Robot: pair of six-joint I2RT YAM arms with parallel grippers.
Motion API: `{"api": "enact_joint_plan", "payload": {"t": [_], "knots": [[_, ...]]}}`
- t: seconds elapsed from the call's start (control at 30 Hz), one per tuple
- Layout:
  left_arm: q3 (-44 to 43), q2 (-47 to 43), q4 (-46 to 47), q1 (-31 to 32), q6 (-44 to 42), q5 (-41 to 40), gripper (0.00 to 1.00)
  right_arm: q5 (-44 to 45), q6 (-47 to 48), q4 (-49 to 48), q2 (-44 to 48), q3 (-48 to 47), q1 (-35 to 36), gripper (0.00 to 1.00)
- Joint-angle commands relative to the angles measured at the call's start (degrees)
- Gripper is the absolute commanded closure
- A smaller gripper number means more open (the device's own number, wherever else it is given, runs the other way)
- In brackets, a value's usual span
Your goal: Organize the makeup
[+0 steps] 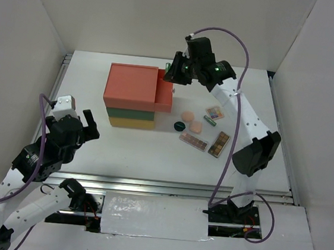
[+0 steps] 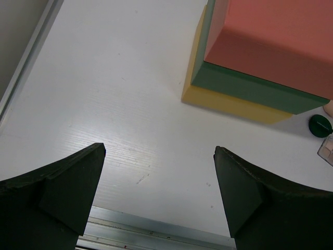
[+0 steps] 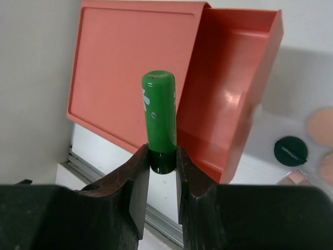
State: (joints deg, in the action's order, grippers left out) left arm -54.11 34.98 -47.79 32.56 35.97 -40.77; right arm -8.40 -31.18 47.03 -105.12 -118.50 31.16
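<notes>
The green tube (image 3: 158, 114) is clamped in my right gripper (image 3: 162, 165). The jaws are closed down to the tube's width and pinch only its dark end. The rest of the tube projects past the fingertips toward the drawer box (image 3: 130, 67). Gripping by the end leaves the body free, so I judge it can go into a drawer without the fingers fouling the walls.

The tube is in the air above the far right part of the box, where the orange top drawer (image 3: 237, 78) is pulled out of the stack. No item shows in the visible part of the drawer. I take the open drawer to be the destination, and the step in hand to be carrying the tube over it for release.

The remaining makeup lies on the tabletop (image 1: 128, 151) to the right of the box:
- the dark-green disc (image 1: 180, 126), closest to the box;
- two peach puffs (image 1: 187, 114), just beside the disc;
- a small square palette (image 1: 215, 113), further right;
- two long palettes (image 1: 193, 141), on the near side of the group.

My left gripper (image 2: 158, 156) is spread wide and holds nothing. It hangs over bare tabletop at the near left side of the box, well apart from the makeup. I judge this position keeps it out of the right arm's path.
</notes>
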Motion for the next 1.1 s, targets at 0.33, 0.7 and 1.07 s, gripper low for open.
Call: {"api": "enact_joint_plan", "payload": {"t": [0.33, 0.7, 1.07], "knots": [[-0.5, -1.4, 1.4, 0.2, -0.9, -0.6, 0.01, 3.0, -0.2, 3.0, -2.8, -7.9, 1.4, 0.11], [-0.2, -2.2, 1.9, 0.2, -1.1, -0.4, 0.01, 5.5, 8.4, -6.3, 15.2, 23.2, -11.9, 0.12], [-0.2, -1.5, 1.8, 0.4, -1.4, 0.1, 0.01, 19.1, 18.4, -4.4, 3.8, 31.8, -17.8, 0.29]]}}
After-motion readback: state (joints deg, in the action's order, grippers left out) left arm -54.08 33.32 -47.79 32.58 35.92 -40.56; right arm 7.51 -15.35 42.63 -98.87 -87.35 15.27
